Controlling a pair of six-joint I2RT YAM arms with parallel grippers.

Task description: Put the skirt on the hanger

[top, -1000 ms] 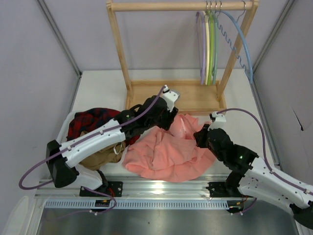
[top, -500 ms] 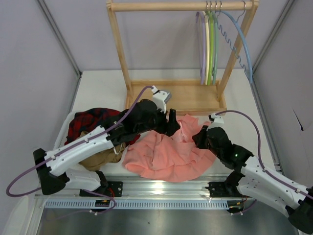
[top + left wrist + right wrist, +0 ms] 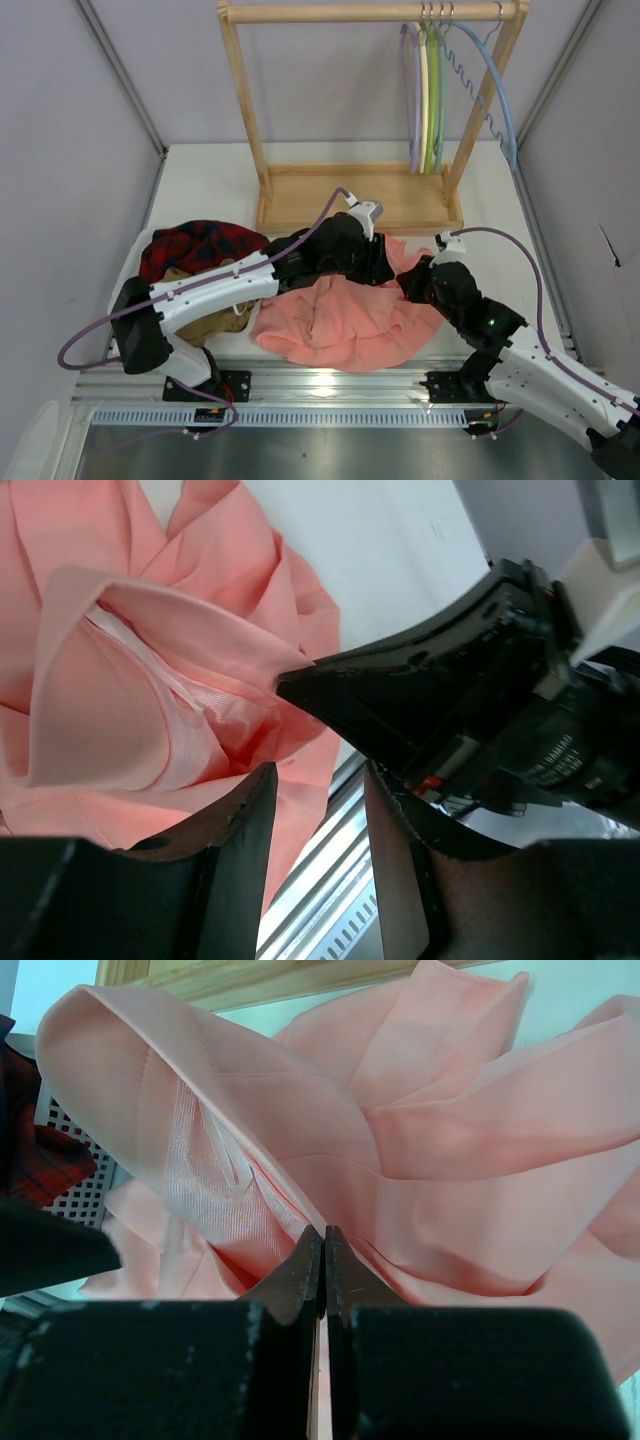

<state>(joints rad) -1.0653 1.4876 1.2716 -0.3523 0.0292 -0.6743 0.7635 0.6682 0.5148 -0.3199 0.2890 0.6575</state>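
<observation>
Skirt (image 3: 340,322) fabric is spread in a crumpled heap at the near edge of the table (image 3: 200,170), between the two arms and just in front of the base of the wooden rack (image 3: 400,200), while the lilac hanger (image 3: 411,100) is hung on the rack's rail among other hangers, well apart from the cloth. The right gripper (image 3: 322,1242) is clenched on a fold of the skirt, at the far right part of the heap. By that pinch a stitched edge with a pale sheer lining, probably the waistband, is lifted into an open lip, and it is judged that the edge is being offered to the other arm. The left gripper (image 3: 318,852) is held just above that lip with its jaws parted and nothing between them, so a second grasp on the same edge seems to be in preparation. No part of the skirt has yet been brought to the hanger. The long axis of the heap is laid roughly left to right across the table, with the lifted edge turned towards the rack and the looser folds trailing towards the arm bases.
</observation>
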